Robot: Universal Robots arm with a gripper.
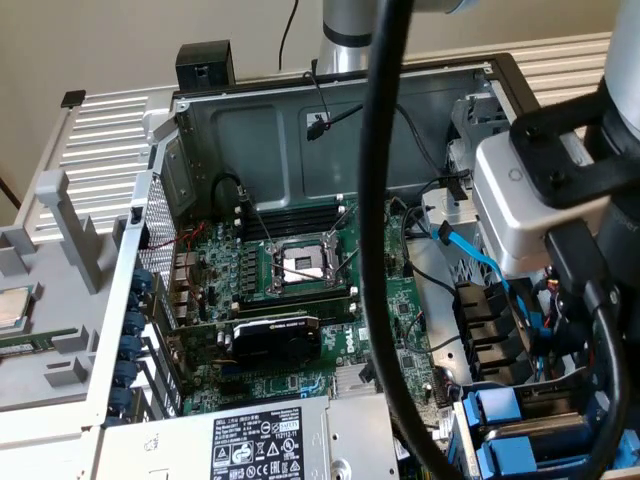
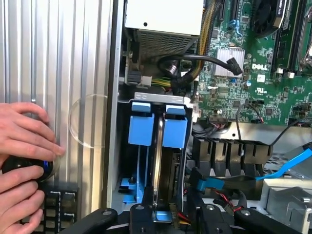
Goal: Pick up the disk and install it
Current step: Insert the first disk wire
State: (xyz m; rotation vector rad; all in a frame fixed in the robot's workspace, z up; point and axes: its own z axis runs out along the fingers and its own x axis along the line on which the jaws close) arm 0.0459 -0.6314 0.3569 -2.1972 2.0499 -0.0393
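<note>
In the wrist view, the disk (image 2: 157,165) shows edge-on as a thin silver strip in the drive bay, between two bright blue carrier handles (image 2: 174,132). I cannot tell which handle is its own. My gripper (image 2: 173,219) hovers just in front of the bay. Its black fingers (image 2: 141,218) stand apart on either side of the disk's edge, and wires show through the gap. Nothing fills the space between them. In the exterior view, the disk's grey metal (image 1: 550,428) lies between blue handles (image 1: 495,405) at the case's lower right, below my wrist (image 1: 540,200).
A person's hands (image 2: 22,146) hold a small black object on the ribbed metal surface beside the case. A blue cable (image 2: 287,165), black connectors (image 2: 229,151) and the motherboard (image 1: 300,290) surround the bay. A processor chip (image 1: 10,305) lies at the exterior view's left.
</note>
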